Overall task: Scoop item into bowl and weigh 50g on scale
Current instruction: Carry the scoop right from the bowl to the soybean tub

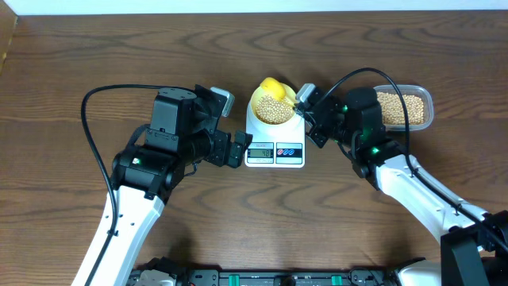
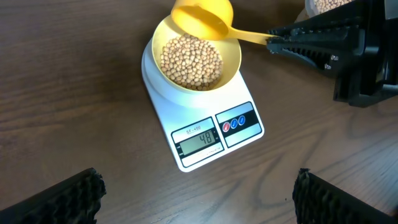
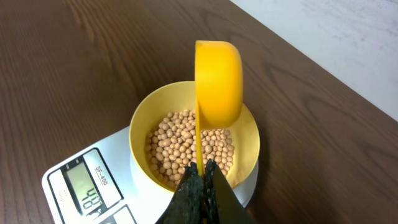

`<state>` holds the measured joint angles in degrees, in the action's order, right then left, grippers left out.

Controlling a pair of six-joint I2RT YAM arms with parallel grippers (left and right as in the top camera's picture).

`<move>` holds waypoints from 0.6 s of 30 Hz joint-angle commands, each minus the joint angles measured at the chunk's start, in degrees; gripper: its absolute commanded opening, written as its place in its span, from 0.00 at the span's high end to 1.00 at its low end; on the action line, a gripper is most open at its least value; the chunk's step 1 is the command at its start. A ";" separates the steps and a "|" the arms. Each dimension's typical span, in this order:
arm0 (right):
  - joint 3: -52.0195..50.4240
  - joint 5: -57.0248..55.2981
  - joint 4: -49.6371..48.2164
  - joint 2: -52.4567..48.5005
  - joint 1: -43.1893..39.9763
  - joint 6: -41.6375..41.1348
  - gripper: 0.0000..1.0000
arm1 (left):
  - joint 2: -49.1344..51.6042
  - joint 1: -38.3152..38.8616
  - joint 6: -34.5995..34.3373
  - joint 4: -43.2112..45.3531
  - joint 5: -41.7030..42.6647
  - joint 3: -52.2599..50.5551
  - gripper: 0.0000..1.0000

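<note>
The pale yellow bowl (image 2: 231, 59) stands on the white scale (image 2: 242, 134) and holds a heap of tan beans (image 2: 191, 61). The scale's display (image 3: 87, 186) reads 48. My right gripper (image 3: 200, 168) is shut on the thin handle of a bright yellow scoop (image 3: 219, 81), which is turned on its side just above the bowl's far rim; no beans show in it. My left gripper (image 2: 199, 199) hangs open over bare wood beside the scale, its fingers (image 2: 68, 199) wide apart and empty. From overhead it (image 1: 238, 148) sits just left of the scale (image 1: 275, 151).
A clear plastic tub (image 1: 405, 107) of beans stands right of the scale, behind my right arm. Brown wooden tabletop (image 1: 95, 56) lies all round, and a pale wall edge runs along the back.
</note>
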<state>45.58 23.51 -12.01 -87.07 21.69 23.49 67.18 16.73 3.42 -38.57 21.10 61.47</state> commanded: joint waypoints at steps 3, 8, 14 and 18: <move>0.09 -0.90 -0.20 -0.26 0.39 -1.88 0.99 | 0.17 0.11 0.57 0.07 0.50 -0.11 0.01; 0.09 -0.85 -0.37 -0.26 0.39 -11.56 0.99 | 0.17 0.11 0.57 0.07 0.50 -0.11 0.01; 0.09 -0.85 -2.69 0.44 0.37 -21.24 0.99 | 0.17 0.11 0.57 0.07 0.50 -0.13 0.01; 0.09 -0.90 -4.98 2.19 0.07 -22.25 0.99 | 0.17 0.11 0.57 0.07 0.50 -0.11 0.01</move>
<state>45.58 23.03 -15.70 -87.02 21.82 5.45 67.18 16.73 3.42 -38.57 21.08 61.47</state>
